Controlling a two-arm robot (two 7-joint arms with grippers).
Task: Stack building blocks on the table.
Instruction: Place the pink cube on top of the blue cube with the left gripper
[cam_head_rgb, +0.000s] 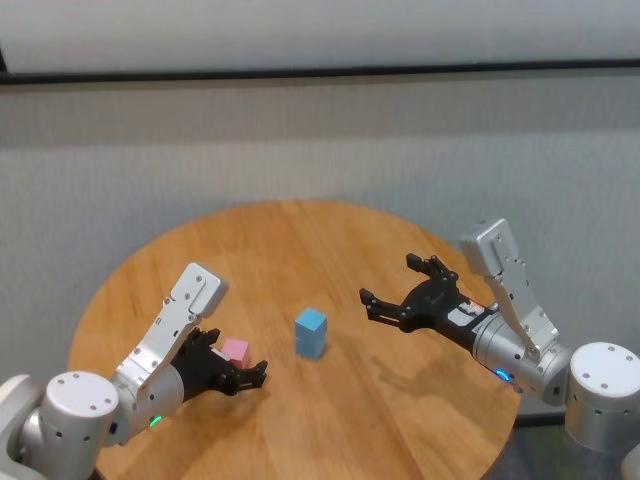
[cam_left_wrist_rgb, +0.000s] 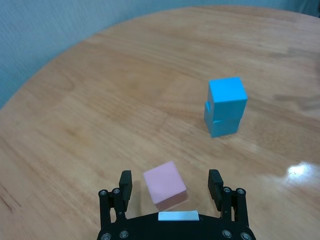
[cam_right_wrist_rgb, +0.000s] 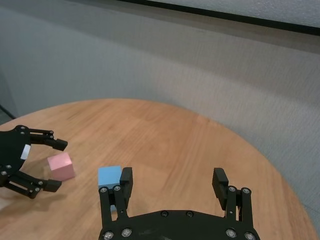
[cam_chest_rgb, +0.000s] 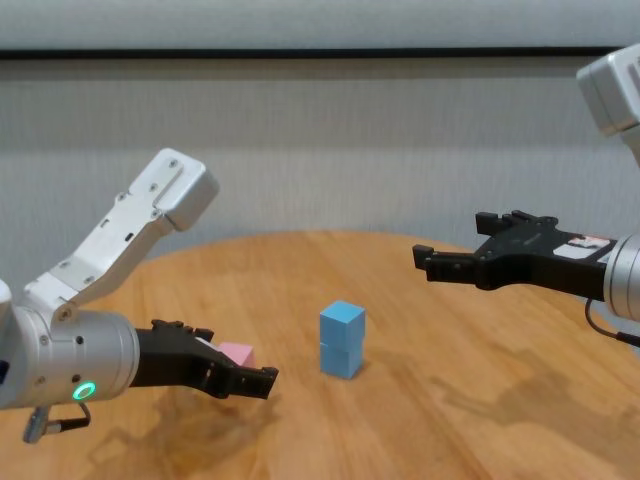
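Left gripper: While its black fingers stand wide apart, the left gripper (cam_left_wrist_rgb: 172, 186) sits low over the table with the small matte pink cube (cam_left_wrist_rgb: 165, 183) between them, no finger touching it, nothing held.
Pink cube: flat on the round light-brown wooden table (cam_head_rgb: 300, 250), left of the blue pair.
Blue stack: two small light-blue matte cubes (cam_chest_rgb: 342, 339), one on top of the other and slightly askew, near the table's middle.
Right gripper: the right gripper (cam_head_rgb: 397, 283) hangs above the table, right of the stack, fully spread and empty.
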